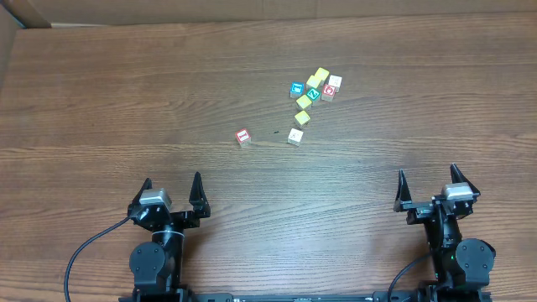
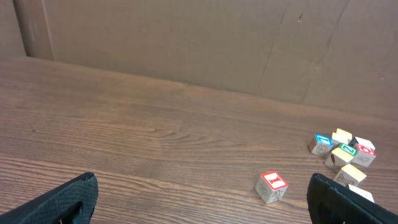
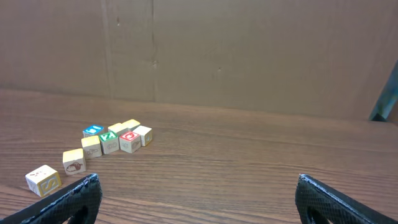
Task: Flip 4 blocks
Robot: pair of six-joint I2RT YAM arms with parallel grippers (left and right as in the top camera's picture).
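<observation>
At one o'clock from my left gripper [image 1: 172, 179], a red-framed block [image 1: 242, 136] waits; right gripper [image 1: 427, 172] idle, both jaws wide. First flip pending: reach, straddle it.

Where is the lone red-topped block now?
In the overhead view, the red-topped block lies alone, left of the cluster; its nearest neighbour is a pale block to its right.

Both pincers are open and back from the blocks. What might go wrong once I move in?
1. One red-framed block sits in a tight cluster with the green-faced cube and yellow cubes; the wide-open right pincer may knock its neighbours.
2. The lone red-framed block stands free on the bare table, so a nudge may slide it rather than tip it.
</observation>
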